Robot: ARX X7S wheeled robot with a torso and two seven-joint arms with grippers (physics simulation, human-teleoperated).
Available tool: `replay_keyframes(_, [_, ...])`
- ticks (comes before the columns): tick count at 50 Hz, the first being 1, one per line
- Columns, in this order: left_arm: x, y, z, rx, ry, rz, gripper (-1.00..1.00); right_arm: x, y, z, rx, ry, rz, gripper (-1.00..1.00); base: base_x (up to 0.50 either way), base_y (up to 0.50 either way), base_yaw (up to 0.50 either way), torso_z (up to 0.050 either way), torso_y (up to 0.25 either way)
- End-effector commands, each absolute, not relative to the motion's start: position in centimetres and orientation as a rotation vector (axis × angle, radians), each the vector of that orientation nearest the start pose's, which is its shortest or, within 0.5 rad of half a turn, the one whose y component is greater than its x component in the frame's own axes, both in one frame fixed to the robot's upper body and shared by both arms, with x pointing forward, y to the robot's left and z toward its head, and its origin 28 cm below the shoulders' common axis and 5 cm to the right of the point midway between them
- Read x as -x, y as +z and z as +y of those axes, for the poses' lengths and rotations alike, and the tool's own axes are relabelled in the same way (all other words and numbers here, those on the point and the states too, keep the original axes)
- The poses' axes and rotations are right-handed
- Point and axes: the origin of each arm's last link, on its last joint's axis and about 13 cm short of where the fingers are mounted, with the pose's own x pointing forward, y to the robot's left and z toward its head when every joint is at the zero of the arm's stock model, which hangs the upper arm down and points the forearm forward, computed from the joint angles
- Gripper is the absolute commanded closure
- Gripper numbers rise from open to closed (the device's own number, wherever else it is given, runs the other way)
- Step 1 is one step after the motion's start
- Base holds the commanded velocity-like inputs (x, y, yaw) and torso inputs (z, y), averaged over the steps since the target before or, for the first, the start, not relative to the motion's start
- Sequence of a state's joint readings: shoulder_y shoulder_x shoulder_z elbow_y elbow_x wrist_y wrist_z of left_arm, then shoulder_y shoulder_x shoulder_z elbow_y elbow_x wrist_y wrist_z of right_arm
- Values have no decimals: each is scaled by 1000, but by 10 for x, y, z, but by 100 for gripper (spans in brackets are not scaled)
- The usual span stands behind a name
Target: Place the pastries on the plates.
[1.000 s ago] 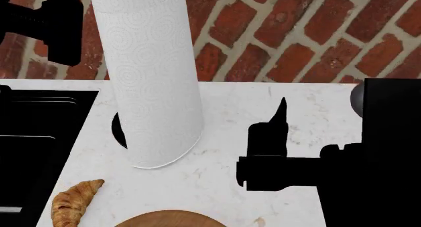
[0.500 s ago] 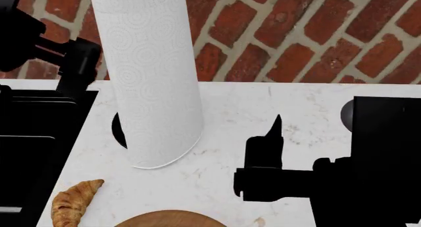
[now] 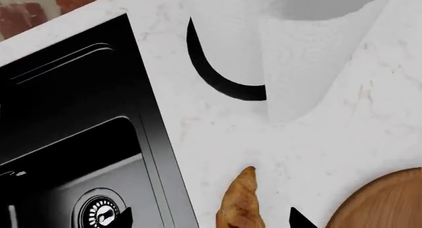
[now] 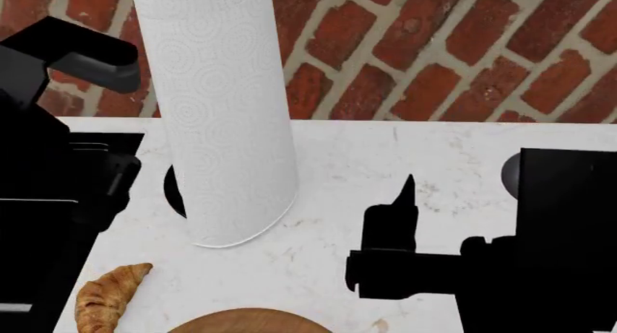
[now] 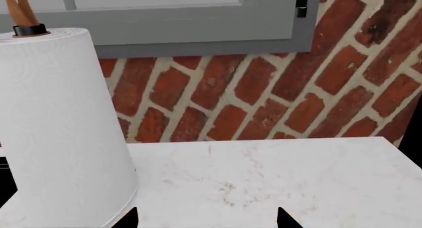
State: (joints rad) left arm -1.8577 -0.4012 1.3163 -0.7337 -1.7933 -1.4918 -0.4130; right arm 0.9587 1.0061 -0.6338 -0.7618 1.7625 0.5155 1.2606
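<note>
Lying on the white counter near the sink, the croissant sits below the left gripper's spread fingertips. Off by the paper towel roll, the right gripper hangs open, empty.
</note>
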Motion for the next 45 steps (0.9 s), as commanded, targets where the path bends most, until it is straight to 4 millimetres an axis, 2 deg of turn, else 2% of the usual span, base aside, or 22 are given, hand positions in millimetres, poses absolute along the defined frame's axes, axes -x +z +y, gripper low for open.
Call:
replay_keyframes(1, [-327, 303, 234, -328, -269, 1095, -100, -179, 254, -117, -40, -2, 131, -100, 30, 0, 0, 0, 0])
replay_keyframes(8, [-326, 295, 233, -293, -279, 1094, -100, -181, 252, -116, -43, -5, 134, -100, 30, 0, 0, 0, 0])
replay_keyframes(19, [-327, 264, 227, -312, -292, 1140, -100, -184, 249, -118, -47, -8, 137, -100, 30, 0, 1, 0, 0])
replay_keyframes(45, [-323, 229, 221, -352, -311, 1204, -100, -185, 248, -119, -58, -16, 136, -100, 31, 0, 3, 0, 0])
